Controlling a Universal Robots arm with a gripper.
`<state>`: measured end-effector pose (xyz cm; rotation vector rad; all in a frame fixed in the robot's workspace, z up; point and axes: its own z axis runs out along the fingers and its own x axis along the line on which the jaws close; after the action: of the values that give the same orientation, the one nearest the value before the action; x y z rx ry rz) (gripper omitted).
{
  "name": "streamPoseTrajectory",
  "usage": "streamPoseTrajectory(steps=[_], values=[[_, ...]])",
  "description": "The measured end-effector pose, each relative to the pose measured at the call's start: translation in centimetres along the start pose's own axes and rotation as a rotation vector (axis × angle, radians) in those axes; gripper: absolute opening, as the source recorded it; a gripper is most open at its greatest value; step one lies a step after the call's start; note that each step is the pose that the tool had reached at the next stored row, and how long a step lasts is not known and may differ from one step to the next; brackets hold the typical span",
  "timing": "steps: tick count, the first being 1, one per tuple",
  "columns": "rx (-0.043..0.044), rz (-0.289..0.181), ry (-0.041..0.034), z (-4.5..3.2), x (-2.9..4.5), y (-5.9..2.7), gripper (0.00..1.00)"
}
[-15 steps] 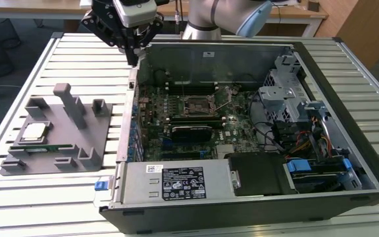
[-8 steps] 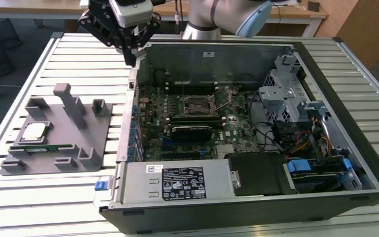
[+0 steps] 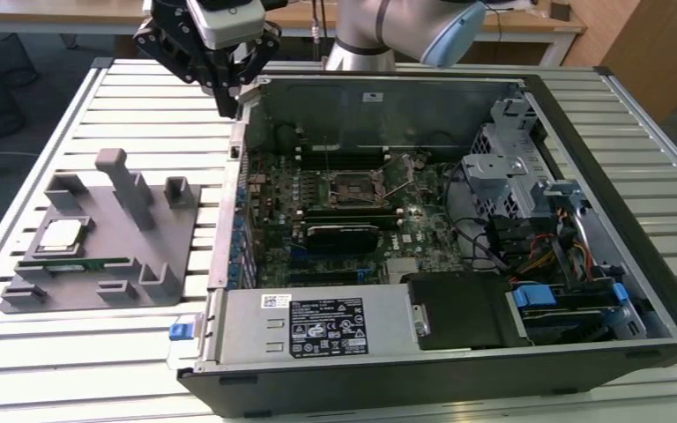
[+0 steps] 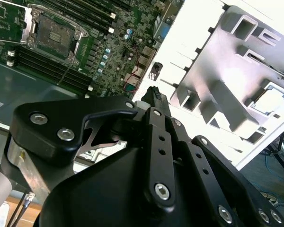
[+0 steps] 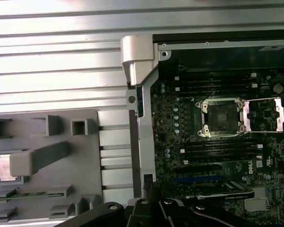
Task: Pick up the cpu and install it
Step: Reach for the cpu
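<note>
— Grey thing on the white worktop, right beside the computer case. What is it?

— That is a holder. In the exterior view it sits on the exterior view's left of the case. The cpu lies flat on it, shiny on top. A thin green memory stick lies on the holder too, just beside the cpu.

— Where is the robot's gripper?

— Up over a corner of the case, on the holder's side, well apart from the cpu. Its fingers are pressed close together and they hold nothing.

— What about the second wrist view?

— The black gripper is very near the camera. Past it you see the green board inside the case, and the holder outside the case.

— And the first wrist view?

— The cpu sits in its slot on the holder, outside the case, partly behind a grey post. Inside the case the socket has its lid swung open. The gripper tip is by the case wall. The worktop is made of long white slats.
</note>
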<state>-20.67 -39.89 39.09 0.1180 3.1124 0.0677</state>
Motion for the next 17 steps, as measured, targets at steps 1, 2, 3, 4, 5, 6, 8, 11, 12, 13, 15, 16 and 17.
streamPoseTrajectory(steps=[1,2,3,4,5,6,8,11,12,13,15,16,17], values=[[0.0002,0.000,0.0001,-0.01,0.07,-0.01,0.11],[0.0001,0.000,0.0001,0.00,0.13,-0.01,0.11],[0.0000,0.000,0.0000,0.00,0.27,-0.02,0.11],[0.0001,0.000,0.0000,0.00,0.33,-0.03,0.11],[0.0001,0.000,0.0000,0.00,0.40,-0.03,0.11],[0.0001,0.000,0.0000,0.00,0.47,-0.04,0.11],[0.0001,0.000,0.0000,0.01,0.60,-0.05,0.11],[0.0001,0.000,0.0000,0.01,0.89,-0.07,0.11],[0.0001,0.000,0.0000,0.01,0.97,-0.08,0.11],[0.0001,0.000,0.0001,0.01,1.04,-0.08,0.11],[0.0001,0.000,0.0000,0.01,1.18,-0.09,0.11],[0.0000,0.000,0.0000,0.01,1.25,-0.10,0.11],[0.0000,0.000,0.0000,0.01,1.32,-0.10,0.11]])
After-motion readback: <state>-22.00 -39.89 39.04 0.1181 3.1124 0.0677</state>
